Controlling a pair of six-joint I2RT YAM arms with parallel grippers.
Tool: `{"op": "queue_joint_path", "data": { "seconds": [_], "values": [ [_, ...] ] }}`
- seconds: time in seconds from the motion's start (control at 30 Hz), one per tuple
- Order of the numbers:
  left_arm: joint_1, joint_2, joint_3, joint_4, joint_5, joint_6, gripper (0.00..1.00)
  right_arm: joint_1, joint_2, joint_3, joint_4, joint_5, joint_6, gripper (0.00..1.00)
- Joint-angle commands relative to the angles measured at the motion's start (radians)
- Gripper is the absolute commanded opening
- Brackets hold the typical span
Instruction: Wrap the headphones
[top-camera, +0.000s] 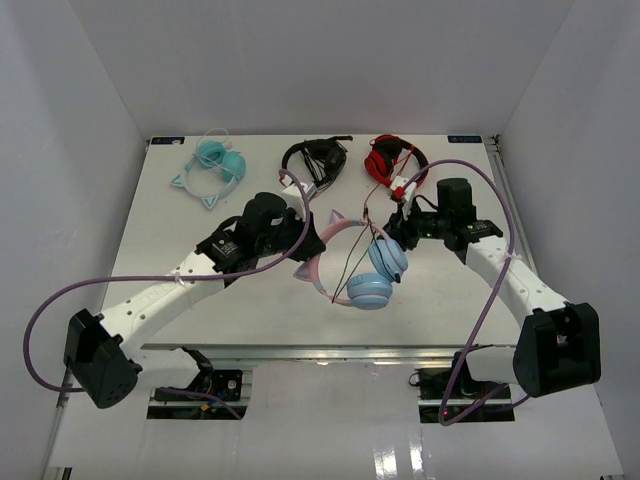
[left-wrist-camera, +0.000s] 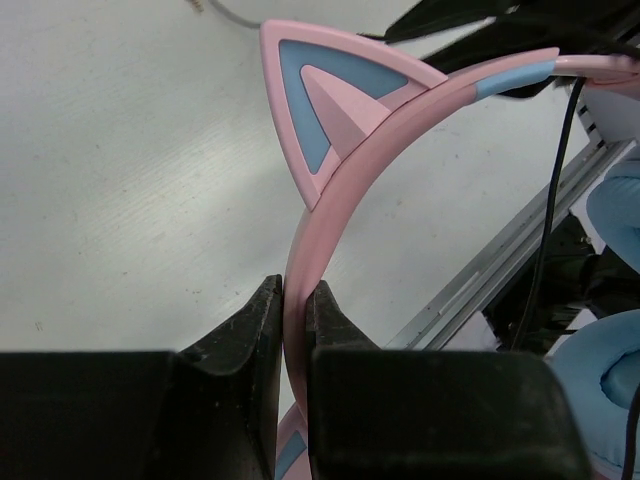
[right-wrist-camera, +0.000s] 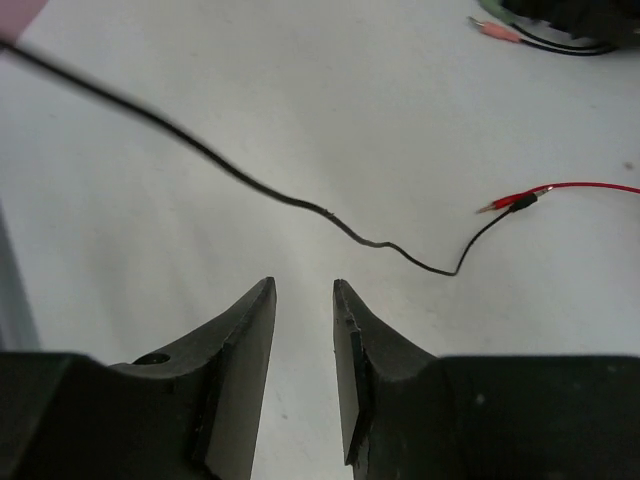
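left claw (left-wrist-camera: 297, 292) clamped on headphones (left-wrist-camera: 345, 165) band | right claw (right-wrist-camera: 304, 290) apart | right wrist: black cable (right-wrist-camera: 300, 204) ahead

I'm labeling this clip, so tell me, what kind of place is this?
Probably a robot lab test booth: plain white walls surround the table, a left arm and right arm are bolted at its near edge, and red headphones lie at the back.
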Motion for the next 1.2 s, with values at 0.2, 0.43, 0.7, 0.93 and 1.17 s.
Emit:
{"op": "queue_joint_path", "data": {
  "seconds": [0.2, 0.43, 0.7, 0.93, 1.17],
  "values": [
    [-0.002, 0.018, 0.297, -0.035, -0.007, -0.063, 0.0, -0.027, -0.01, -0.148, 0.337, -0.468, 0.303, 0.46],
    [-0.002, 0.087, 0.47, -0.132, 0.001, -0.053, 0.0, -0.028, 0.088, -0.078, 0.343, -0.385, 0.205, 0.61],
    [-0.003, 0.094, 0.566, -0.219, -0.114, -0.031, 0.0, -0.06, 0.059, 0.015, -0.166, -0.533, -0.52, 0.61],
    [-0.003, 0.069, 0.545, -0.237, -0.184, -0.029, 0.0, -0.075, -0.095, -0.109, 0.13, -0.063, -0.12, 0.63],
    [-0.004, 0.046, 0.541, -0.232, -0.171, -0.048, 0.0, -0.08, -0.123, -0.33, 0.768, 0.01, 0.267, 0.9]
  ]
}}
